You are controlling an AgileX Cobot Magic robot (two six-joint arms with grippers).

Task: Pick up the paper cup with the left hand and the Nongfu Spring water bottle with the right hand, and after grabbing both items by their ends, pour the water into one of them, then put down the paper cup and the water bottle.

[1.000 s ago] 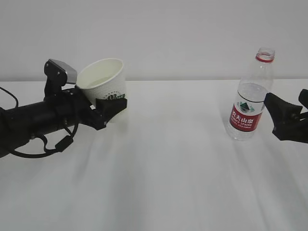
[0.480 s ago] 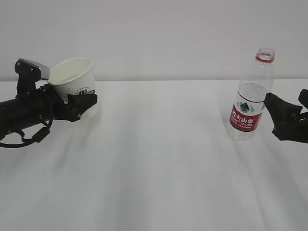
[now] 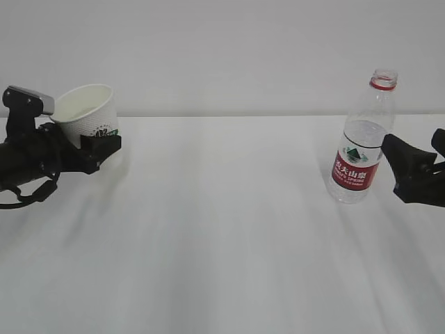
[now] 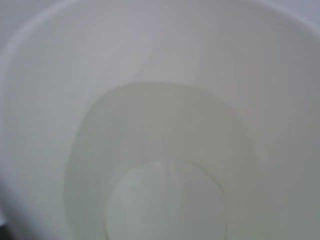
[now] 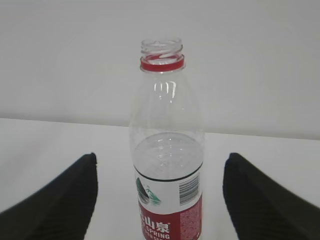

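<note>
Your left black pincer [image 3: 97, 147] pinches the small white tapered paper cup [image 3: 87, 111] at the far left, raised and slightly tilted, so the water [image 4: 160, 165] stays in. The clear ribbed bottle with its red label [image 3: 361, 142] stands uncapped on the white surface [image 3: 229, 229]; your right pincer [image 3: 417, 170] is spread just beside it, not gripping.

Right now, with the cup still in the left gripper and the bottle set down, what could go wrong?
The paper cup is tilted in the left gripper with water inside; a jolt could slosh it out. The Nongfu Spring water bottle stands uncapped just in front of the open fingers of the right gripper; a careless move could tip it.
</note>
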